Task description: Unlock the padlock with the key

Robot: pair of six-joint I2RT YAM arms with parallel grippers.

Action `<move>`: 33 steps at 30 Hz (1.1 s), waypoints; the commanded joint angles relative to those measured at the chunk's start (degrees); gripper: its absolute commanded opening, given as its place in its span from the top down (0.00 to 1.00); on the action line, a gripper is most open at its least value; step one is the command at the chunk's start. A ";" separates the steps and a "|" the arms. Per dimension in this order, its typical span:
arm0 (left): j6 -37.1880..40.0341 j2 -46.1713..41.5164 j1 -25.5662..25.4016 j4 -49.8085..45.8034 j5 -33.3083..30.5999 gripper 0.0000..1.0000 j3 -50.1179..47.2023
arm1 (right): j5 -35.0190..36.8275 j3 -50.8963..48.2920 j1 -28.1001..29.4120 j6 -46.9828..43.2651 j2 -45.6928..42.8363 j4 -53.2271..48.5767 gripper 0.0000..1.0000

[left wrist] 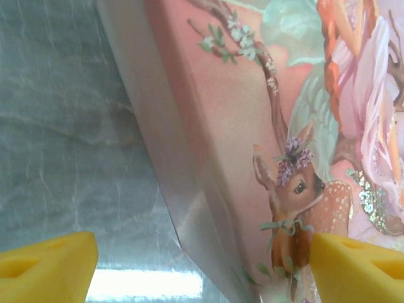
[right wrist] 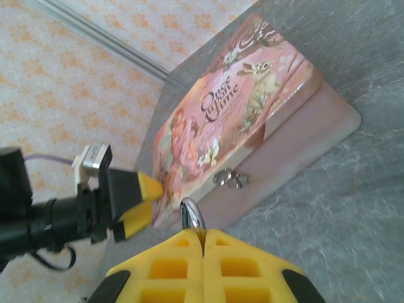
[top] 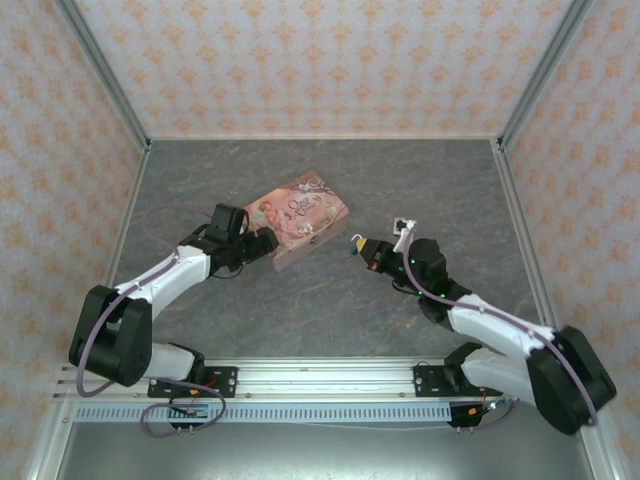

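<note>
Right gripper (right wrist: 203, 243) pinches a metal loop (right wrist: 192, 213) at lower centre, left gripper (left wrist: 202, 268) gapes wide astride the pink tin (left wrist: 252, 158); clasp (right wrist: 228, 178) bare, unlocking unconfirmed.

Right wrist view: a silver metal loop (right wrist: 199, 214) protrudes from the pressed-together yellow pads (right wrist: 183, 243) of the right gripper (right wrist: 203, 235); its remainder is hidden between them. Left wrist view: the pink illustrated tin box (left wrist: 252, 145) is cut by three edges, the yellow fingertips (left wrist: 47, 265) of the left gripper (left wrist: 202, 268) by the bottom edge.
</note>
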 commanded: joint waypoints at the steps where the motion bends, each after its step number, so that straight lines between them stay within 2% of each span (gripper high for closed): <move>1: 3.38 2.09 1.32 -4.12 -5.89 0.14 0.72 | 1.12 3.20 0.31 -4.00 -7.98 -19.96 1.00; 7: 4.40 -3.37 1.32 -2.34 -8.65 0.13 3.82 | 1.37 10.62 0.31 -8.02 -15.98 -43.14 1.00; 13: 2.98 -14.39 1.37 0.32 -14.55 0.11 0.74 | -0.41 16.27 0.74 -8.90 -12.38 -56.67 1.00; 16: 2.03 -20.42 1.31 0.98 -16.46 0.03 -2.18 | -0.40 17.92 2.13 -8.32 -8.15 -61.04 1.00; 21: 3.19 -26.73 1.32 -2.99 -18.50 0.00 -3.72 | 1.42 19.82 7.94 -6.16 0.39 -60.01 1.00; 27: 3.90 -30.55 1.41 -6.71 -17.50 0.00 -5.05 | 4.97 26.27 15.28 -5.09 15.66 -58.07 1.00; 33: 3.29 -33.11 1.30 -6.99 -16.60 0.00 -7.68 | 4.59 30.70 17.43 -3.84 27.05 -53.80 1.00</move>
